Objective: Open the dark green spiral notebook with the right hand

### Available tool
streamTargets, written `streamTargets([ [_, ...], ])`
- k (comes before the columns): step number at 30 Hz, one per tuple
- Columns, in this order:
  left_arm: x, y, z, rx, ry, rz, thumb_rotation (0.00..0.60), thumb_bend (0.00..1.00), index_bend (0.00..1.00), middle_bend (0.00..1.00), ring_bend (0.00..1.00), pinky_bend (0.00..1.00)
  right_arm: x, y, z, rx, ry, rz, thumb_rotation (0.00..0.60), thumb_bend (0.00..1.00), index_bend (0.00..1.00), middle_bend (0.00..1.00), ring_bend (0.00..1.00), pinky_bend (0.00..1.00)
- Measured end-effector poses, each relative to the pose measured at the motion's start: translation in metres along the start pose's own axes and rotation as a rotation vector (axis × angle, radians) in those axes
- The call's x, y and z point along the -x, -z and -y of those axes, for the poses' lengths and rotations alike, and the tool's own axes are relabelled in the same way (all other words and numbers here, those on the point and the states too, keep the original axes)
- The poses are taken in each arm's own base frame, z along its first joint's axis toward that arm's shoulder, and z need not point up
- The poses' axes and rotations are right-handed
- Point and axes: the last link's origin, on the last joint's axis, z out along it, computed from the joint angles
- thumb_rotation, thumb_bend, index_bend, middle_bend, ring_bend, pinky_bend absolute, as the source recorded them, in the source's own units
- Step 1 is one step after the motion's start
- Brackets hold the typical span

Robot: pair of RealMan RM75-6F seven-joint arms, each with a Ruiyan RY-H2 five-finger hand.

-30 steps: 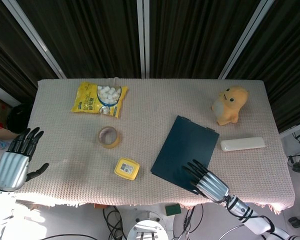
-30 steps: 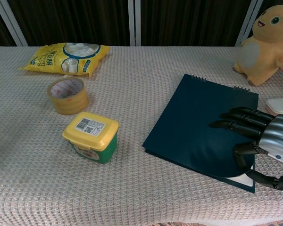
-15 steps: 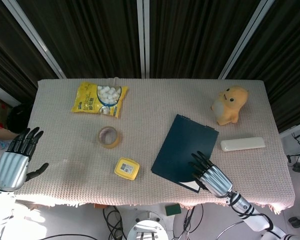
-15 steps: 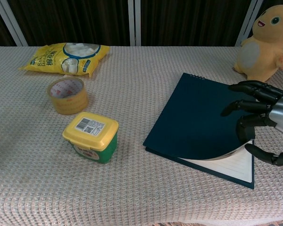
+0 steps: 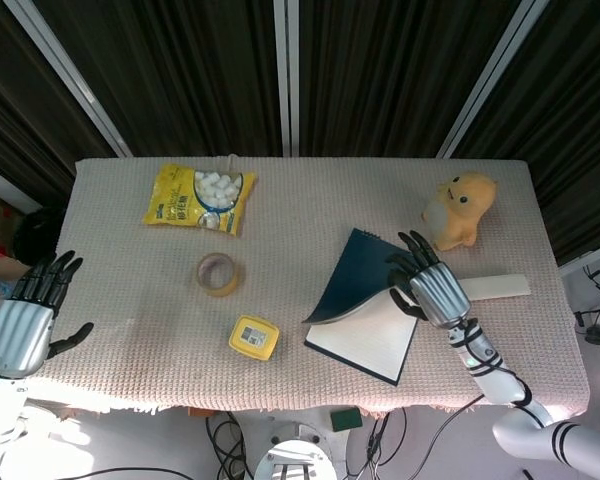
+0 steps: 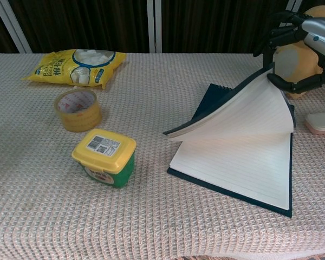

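Notebook [image 6: 244, 157] lies on worktop [image 5: 300, 200] right of centre, half open: dark green cover [image 5: 358, 278] plus a sheaf of pages raised and curling up, lined white page [image 5: 365, 335] exposed flat below. Right robot hand [image 5: 427, 280] grasping the raised cover's far corner, fingers [image 6: 279, 33] curled over its top edge, thumb under; in chest view the hand sits high, in front of the yellow plush toy [image 5: 460, 208]. Spiral edge runs along the far side, near the toy. White bar-shaped thing [image 5: 500, 286] just right of notebook, partly behind the wrist. Left robot hand [image 5: 25, 320] released, fingers spread, holding nothing, hovering off the worktop's near-left corner, well apart from everything. Yellow-lidded tub [image 6: 104, 157] sits left of notebook, tape roll [image 6: 78, 110] beyond it, yellow snack bag [image 6: 76, 65] at far left.
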Motion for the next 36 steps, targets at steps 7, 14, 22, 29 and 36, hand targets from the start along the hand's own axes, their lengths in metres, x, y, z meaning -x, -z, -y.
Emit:
streamTargets([
  [7, 0.001, -0.009, 0.008, -0.019, -0.001, 0.018, 0.600, 0.12, 0.03, 0.06, 0.04, 0.18, -0.016, -0.072, -0.026, 0.174, -0.130, 0.041, 0.600, 0.59, 1.00, 0.30, 0.00, 0.00],
  [14, 0.006, -0.021, 0.017, -0.037, -0.002, 0.051, 0.600, 0.12, 0.03, 0.06, 0.04, 0.18, -0.032, -0.133, -0.060, 0.345, -0.229, 0.035, 0.600, 0.59, 1.00, 0.36, 0.01, 0.00],
  [22, 0.008, -0.030, 0.027, -0.060, 0.000, 0.064, 0.600, 0.12, 0.03, 0.06, 0.04, 0.18, -0.042, -0.183, -0.085, 0.468, -0.257, 0.006, 0.600, 0.59, 1.00, 0.35, 0.01, 0.00],
  [29, 0.008, -0.034, 0.036, -0.083, 0.005, 0.068, 0.600, 0.12, 0.03, 0.06, 0.04, 0.18, -0.049, -0.209, -0.101, 0.566, -0.288, -0.043, 0.600, 0.59, 1.00, 0.35, 0.01, 0.00],
  [36, 0.009, -0.036, 0.040, -0.096, 0.011, 0.069, 0.600, 0.12, 0.03, 0.06, 0.04, 0.18, -0.048, -0.217, -0.109, 0.638, -0.328, -0.090, 0.600, 0.60, 1.00, 0.35, 0.01, 0.00],
])
